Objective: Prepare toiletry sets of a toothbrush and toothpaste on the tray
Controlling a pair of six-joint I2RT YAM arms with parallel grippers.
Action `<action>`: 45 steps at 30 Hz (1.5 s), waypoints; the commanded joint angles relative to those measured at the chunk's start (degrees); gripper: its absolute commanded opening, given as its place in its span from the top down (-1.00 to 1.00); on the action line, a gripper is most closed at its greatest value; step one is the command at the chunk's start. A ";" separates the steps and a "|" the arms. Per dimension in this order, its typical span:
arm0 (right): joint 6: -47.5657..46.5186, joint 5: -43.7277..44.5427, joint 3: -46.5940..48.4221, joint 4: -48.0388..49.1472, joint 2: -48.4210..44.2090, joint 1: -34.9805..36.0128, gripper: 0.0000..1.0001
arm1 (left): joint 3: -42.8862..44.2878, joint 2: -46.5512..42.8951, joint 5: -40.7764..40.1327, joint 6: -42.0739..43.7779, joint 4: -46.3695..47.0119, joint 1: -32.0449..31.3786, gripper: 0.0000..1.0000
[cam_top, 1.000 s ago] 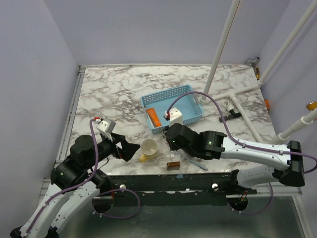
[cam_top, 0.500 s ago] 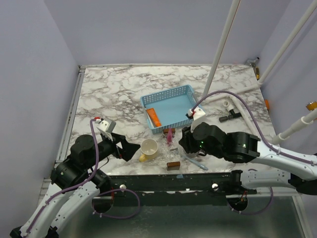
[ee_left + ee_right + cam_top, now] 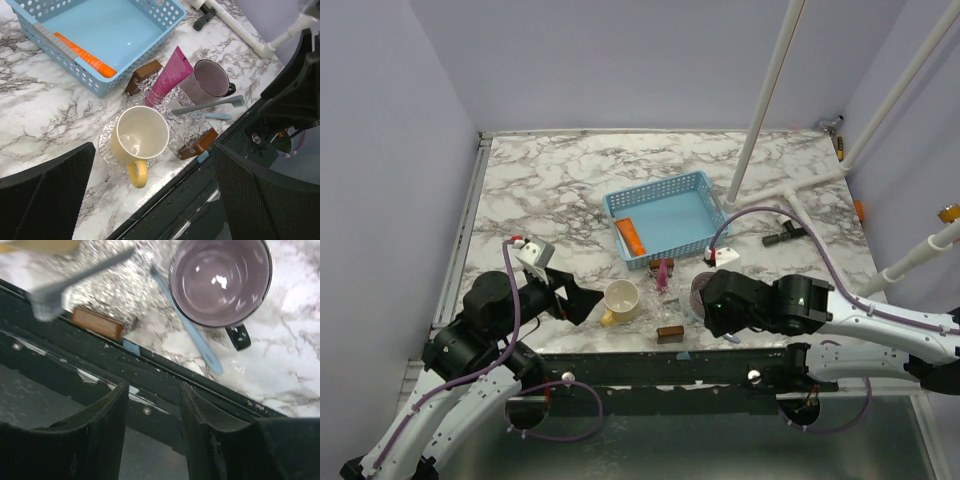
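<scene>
Hidden: right gripper (image 3: 152, 400) sits under its own arm from above; fingers parted, empty.
Left gripper (image 3: 588, 300): wide apart, empty.
Toothbrush (image 3: 194, 332): on table (image 3: 295, 335), beside purple mug (image 3: 220, 280).
Toothpaste: orange tube (image 3: 82, 52) in tray (image 3: 100, 82); pink tube (image 3: 169, 76) outside.
Surface: table marbled; walls (image 3: 620, 60) lilac.

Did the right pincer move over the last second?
Yes. In the top view the right pincer has pulled back from the tray's near edge toward the table's front edge, slightly rightward, and is now above the purple mug.

Marble table (image 3: 550, 180), lilac walls (image 3: 620, 60)
</scene>
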 commanded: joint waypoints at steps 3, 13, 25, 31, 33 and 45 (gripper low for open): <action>7.26 -3.26 -6.31 -2.18 -1.04 0.42 0.03 | -0.66 -0.93 0.07 -0.04 1.31 -0.13 -0.98; 9.00 1.73 -14.35 7.12 2.76 0.42 -0.04 | -0.77 -1.64 0.52 0.12 1.40 -0.18 -0.98; 14.34 9.29 -20.28 19.29 10.75 0.37 -0.10 | -0.86 -2.32 0.57 0.32 1.53 -0.11 -0.98; 12.21 11.68 -22.64 23.86 11.74 0.42 -0.13 | -0.88 -2.25 0.49 0.40 1.62 -0.13 -0.97; 11.09 11.68 -23.27 25.47 11.65 0.41 -0.14 | -0.90 -2.05 0.68 0.40 1.67 -0.15 -0.97; 11.46 11.71 -21.92 25.96 16.45 0.41 -0.24 | -0.87 -1.64 0.92 0.40 1.75 -0.18 -0.97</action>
